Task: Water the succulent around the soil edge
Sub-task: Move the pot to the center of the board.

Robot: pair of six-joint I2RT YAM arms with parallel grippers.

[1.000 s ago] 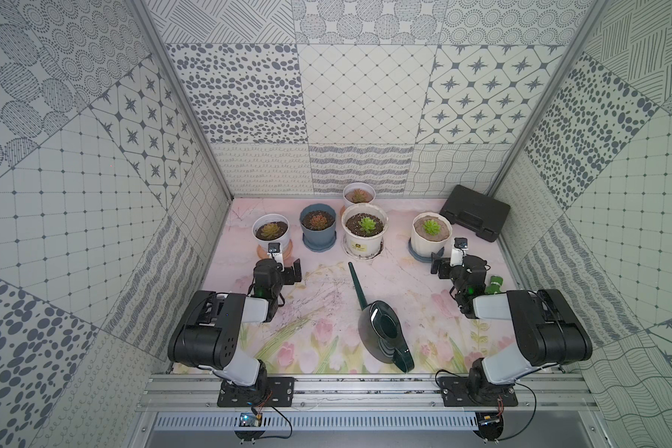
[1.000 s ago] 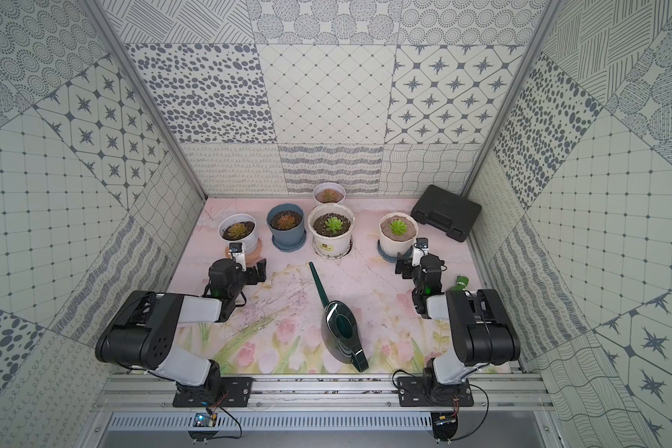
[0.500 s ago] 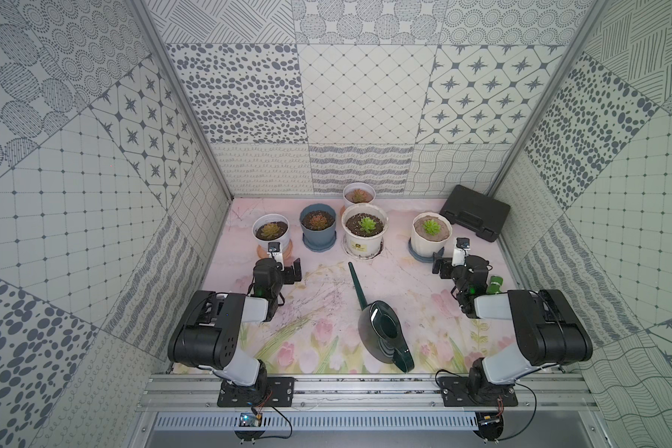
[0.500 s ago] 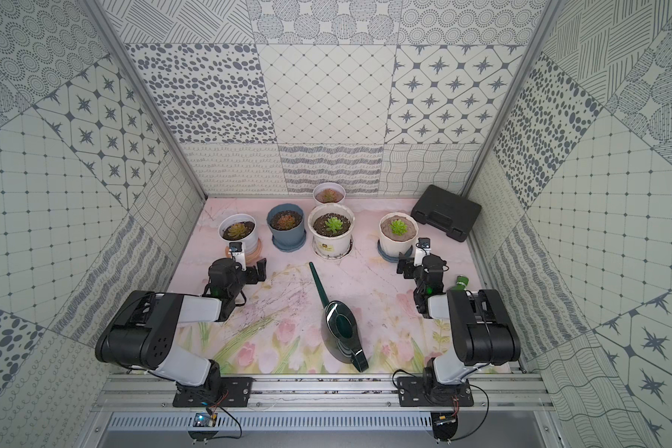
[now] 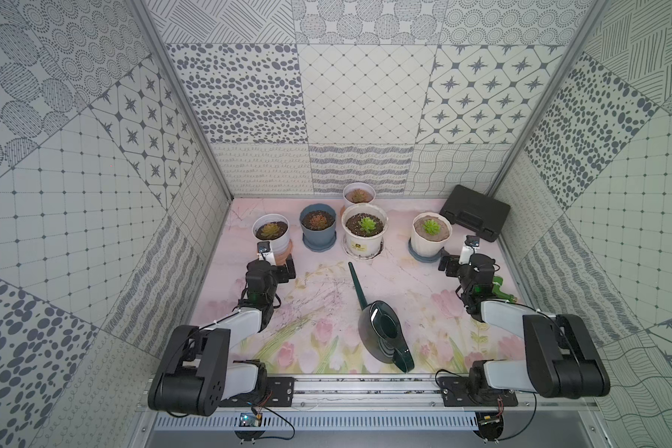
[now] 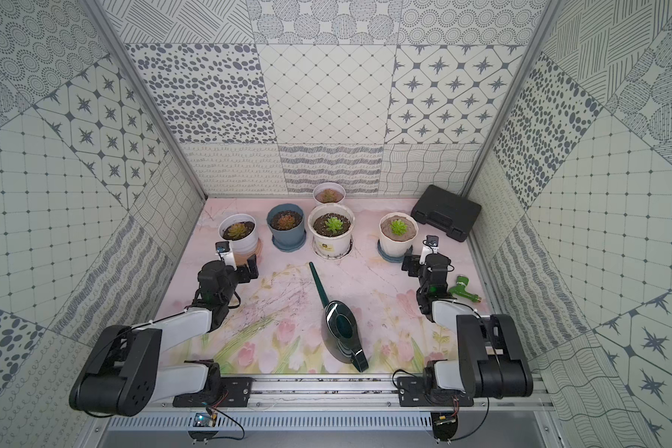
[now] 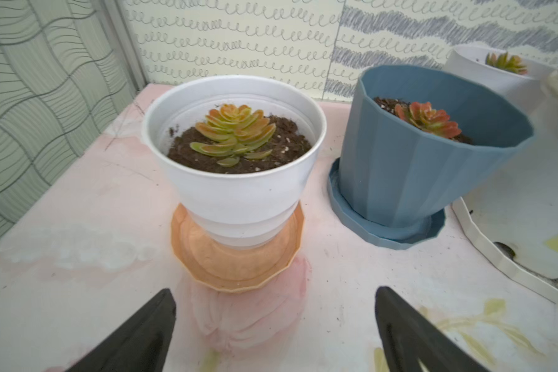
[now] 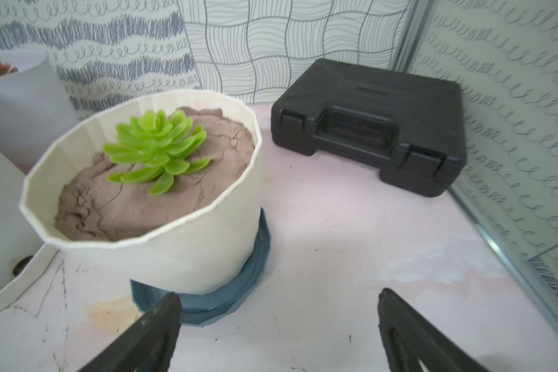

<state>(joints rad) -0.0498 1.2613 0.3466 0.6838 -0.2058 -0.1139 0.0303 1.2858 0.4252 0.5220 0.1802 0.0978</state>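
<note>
Probably stiff, slick and sloshy, the watering can [image 5: 381, 334] wants a handle [image 5: 404, 358] grab; left gripper [image 7: 276, 299] and right gripper [image 8: 279, 298] gape empty.

Right, pots first: white pot [image 5: 276, 242], blue pot [image 5: 318, 237], small white pot [image 7: 477, 79] at the back, big labelled pot [image 5: 363, 243], cream pot [image 5: 429, 245]. That's five! A succulent [image 7: 236, 135] in each, so five plants. Saucers now: orange saucer [image 7: 236, 267], blue saucer [image 7: 384, 238], teal saucer [image 8: 255, 251], plus a white tray [image 7: 490, 254], making four. Under the small pot I can't tell. One dark green watering can [image 5: 383, 335]. One black case [image 5: 474, 212]. One green hose nozzle [image 6: 462, 291]. And two robot arms, left arm [image 5: 241, 324], right arm [image 5: 501, 318].
</note>
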